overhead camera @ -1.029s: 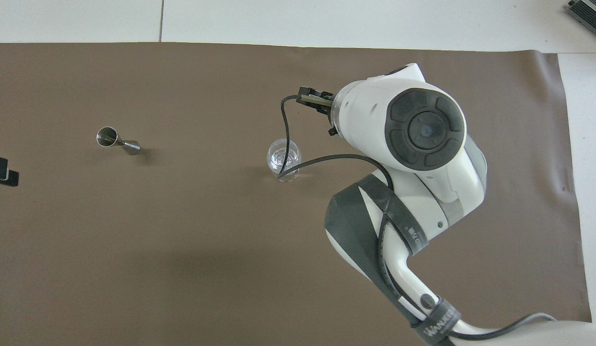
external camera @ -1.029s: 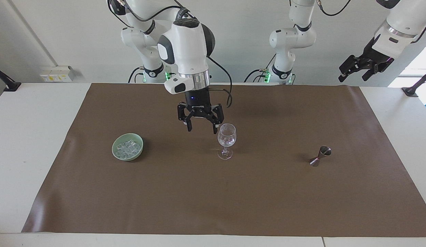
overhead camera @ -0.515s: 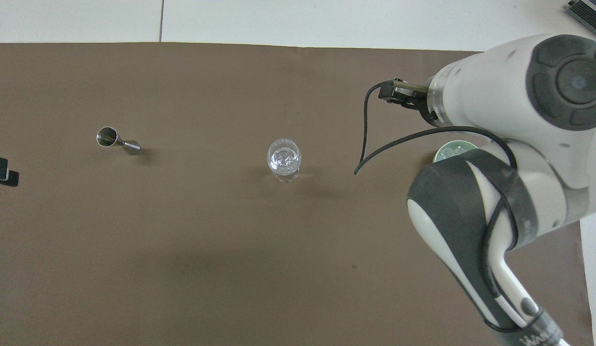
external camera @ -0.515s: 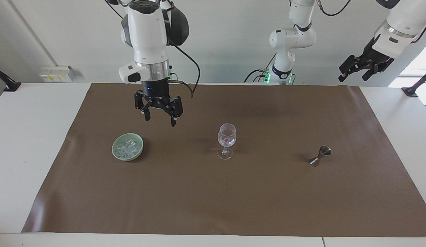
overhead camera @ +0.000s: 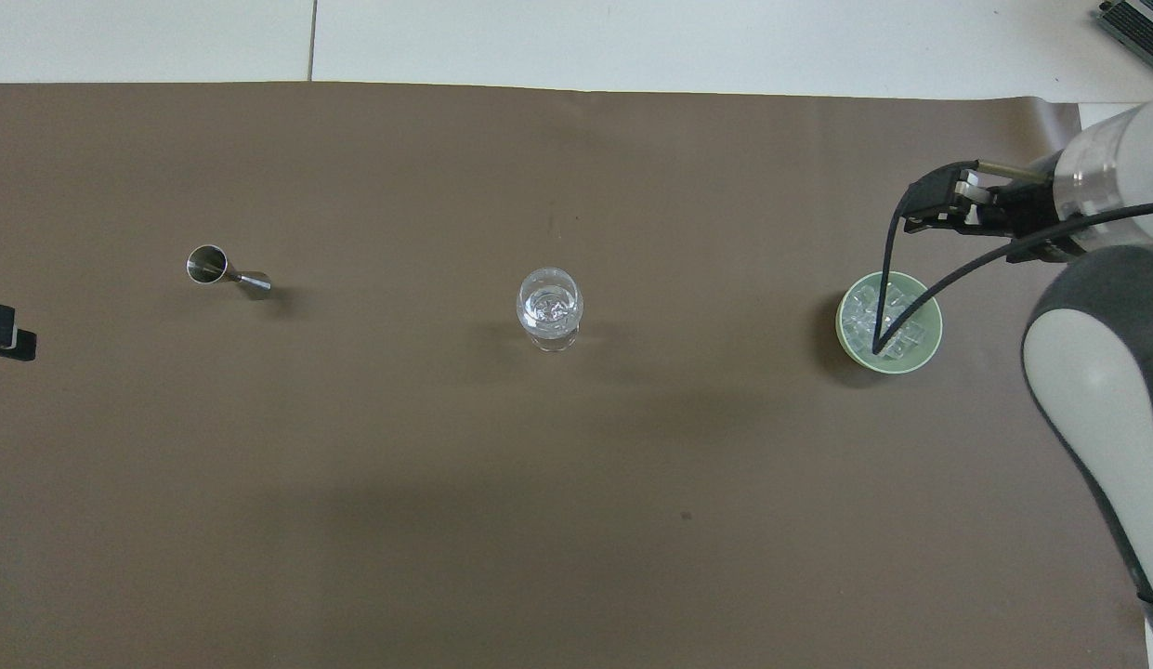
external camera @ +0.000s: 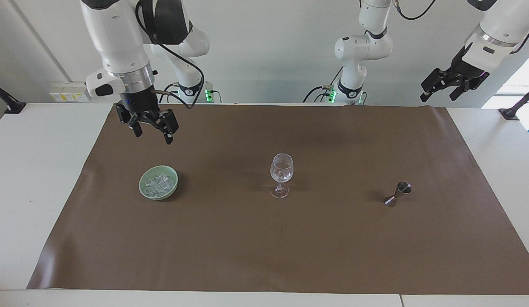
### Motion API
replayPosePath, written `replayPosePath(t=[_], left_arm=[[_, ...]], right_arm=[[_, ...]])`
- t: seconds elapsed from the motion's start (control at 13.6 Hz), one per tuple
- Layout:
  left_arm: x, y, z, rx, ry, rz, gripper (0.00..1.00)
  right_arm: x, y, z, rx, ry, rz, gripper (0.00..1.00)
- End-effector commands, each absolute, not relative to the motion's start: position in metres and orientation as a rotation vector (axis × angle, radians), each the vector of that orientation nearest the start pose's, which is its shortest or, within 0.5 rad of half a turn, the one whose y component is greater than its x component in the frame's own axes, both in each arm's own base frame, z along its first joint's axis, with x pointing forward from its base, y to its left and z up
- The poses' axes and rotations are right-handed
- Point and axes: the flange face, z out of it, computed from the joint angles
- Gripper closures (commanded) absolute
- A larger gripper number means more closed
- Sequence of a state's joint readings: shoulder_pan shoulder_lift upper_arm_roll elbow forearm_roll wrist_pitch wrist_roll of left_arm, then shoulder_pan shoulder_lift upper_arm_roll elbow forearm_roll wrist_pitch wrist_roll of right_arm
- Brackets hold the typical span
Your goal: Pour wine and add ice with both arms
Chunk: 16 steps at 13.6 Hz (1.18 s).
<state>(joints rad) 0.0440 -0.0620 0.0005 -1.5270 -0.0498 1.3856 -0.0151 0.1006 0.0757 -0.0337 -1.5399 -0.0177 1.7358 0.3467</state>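
Grippers, black, two-fingered: right gripper [external camera: 150, 134] raised over the brown mat [external camera: 264, 256] (empty, fingers apart); left gripper [external camera: 441, 90] likewise spread, waiting aloft. Glass [external camera: 281, 175], clear, stemmed, mid-mat. Bowl [external camera: 144, 189], green, round, holding ice [external camera: 160, 184]. Jigger [external camera: 398, 193], steel, hourglass-shaped. No legible writing.

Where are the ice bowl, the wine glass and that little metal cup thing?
green bowl [external camera: 175, 184]: facing view, on its outer wall beside the ice.
wine glass [external camera: 281, 169]: facing view, on its clear bowl.
metal jigger [external camera: 398, 194]: facing view, on its narrow waist; it lies tipped on the mat.
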Motion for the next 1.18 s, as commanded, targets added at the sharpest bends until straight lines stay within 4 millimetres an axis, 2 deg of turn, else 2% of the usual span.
replayPosePath(t=[0.0,0.07,0.37,0.66,0.88,1.1], left_arm=[[0.507,0.017,0.663,-3.166,-0.1,0.143,0.0],[0.503,0.017,0.663,-3.164,-0.099,0.177,0.0],[0.504,0.012,0.663,-3.164,-0.085,0.17,0.0],[0.503,0.015,0.658,-3.166,-0.061,0.184,0.0],[0.497,0.015,0.647,-3.166,-0.058,0.177,0.0],[0.497,0.016,0.647,-3.167,-0.058,0.162,0.0]], right_arm=[[0.581,0.007,0.605,-3.083,0.356,-0.138,0.0],[0.576,0.002,0.598,-3.087,0.343,-0.119,0.0],[0.564,-0.019,0.604,-3.092,0.353,-0.031,0.0],[0.556,-0.018,0.623,-3.089,0.328,-0.082,0.0],[0.555,-0.014,0.62,-3.089,0.335,-0.082,0.0],[0.555,-0.008,0.622,-3.09,0.316,-0.086,0.0]])
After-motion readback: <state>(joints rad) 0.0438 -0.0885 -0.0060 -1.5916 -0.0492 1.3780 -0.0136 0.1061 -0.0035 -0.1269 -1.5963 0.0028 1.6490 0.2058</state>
